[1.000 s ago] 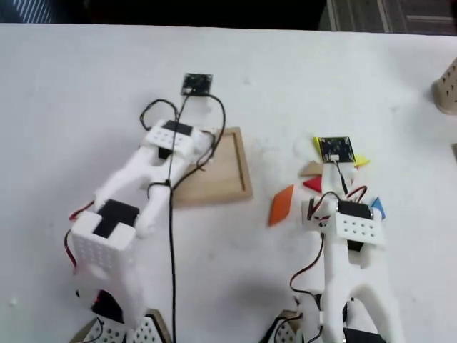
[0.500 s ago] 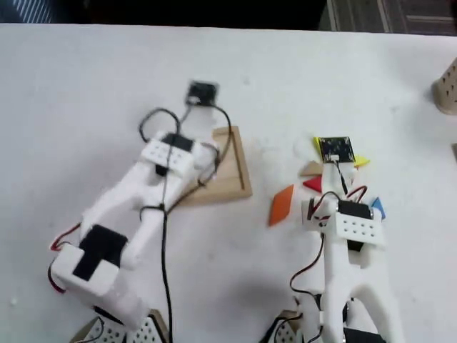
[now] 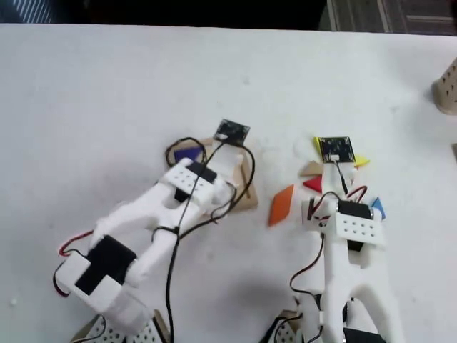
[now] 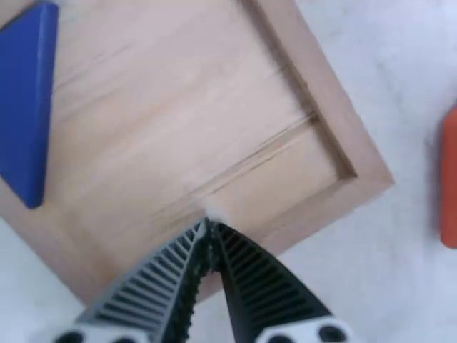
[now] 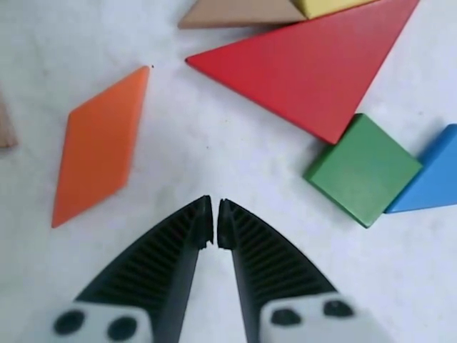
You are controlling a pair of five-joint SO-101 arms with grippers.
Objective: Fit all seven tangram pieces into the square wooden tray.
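Note:
The square wooden tray [image 4: 325, 128] lies under my left arm [image 3: 187, 183], with a corner of the tray [image 3: 247, 199] showing past it. A blue triangle [image 4: 28, 100] lies flat inside the tray along one side, and the same blue triangle [image 3: 187, 153] peeks out beside the arm. My left gripper [image 4: 209, 229] is shut and empty, low over the tray floor near a corner. My right gripper [image 5: 214, 214] is shut and empty over bare table. Ahead of it lie an orange parallelogram [image 5: 100, 146], a red triangle [image 5: 314, 68], a green square [image 5: 364, 168], a light blue piece [image 5: 435, 179], a tan triangle [image 5: 243, 13] and a yellow piece [image 5: 328, 6].
The orange parallelogram [image 3: 280, 204] lies between the tray and my right arm [image 3: 346, 221]. The loose pieces cluster around the right arm's wrist. A pale perforated object [image 3: 448, 89] stands at the table's right edge. Black cables loop over the left arm.
My left arm has swung from the tray's far side toward its near right corner. The blue triangle now shows in the tray. The right arm has not moved.

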